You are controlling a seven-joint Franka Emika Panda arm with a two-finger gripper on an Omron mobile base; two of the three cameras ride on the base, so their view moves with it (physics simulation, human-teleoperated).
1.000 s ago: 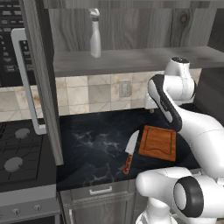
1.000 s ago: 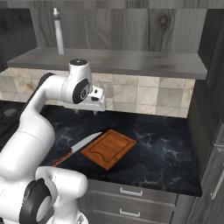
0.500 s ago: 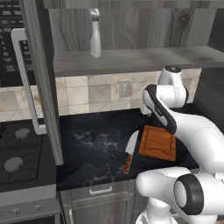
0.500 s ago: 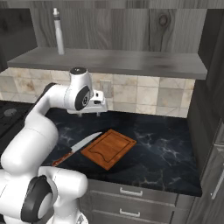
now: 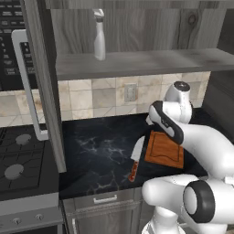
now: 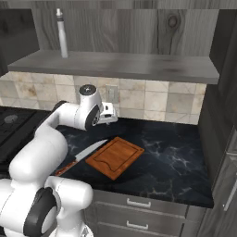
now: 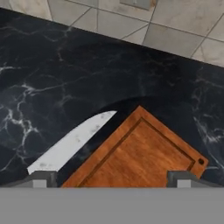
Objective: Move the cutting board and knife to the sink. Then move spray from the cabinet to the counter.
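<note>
The claw [image 7: 112, 177] hangs wide open above the cutting board [image 6: 115, 156], holding nothing; the board lies near the table's [image 6: 180, 162] front edge, the knife [image 6: 82, 155] just beside it, the spray bottle [image 5: 99, 41] on the cabinet shelf [image 5: 151, 59]

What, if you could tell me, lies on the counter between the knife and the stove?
Nothing lies there: in the left base view the counter is bare black marble from the knife across to the stove.
</note>
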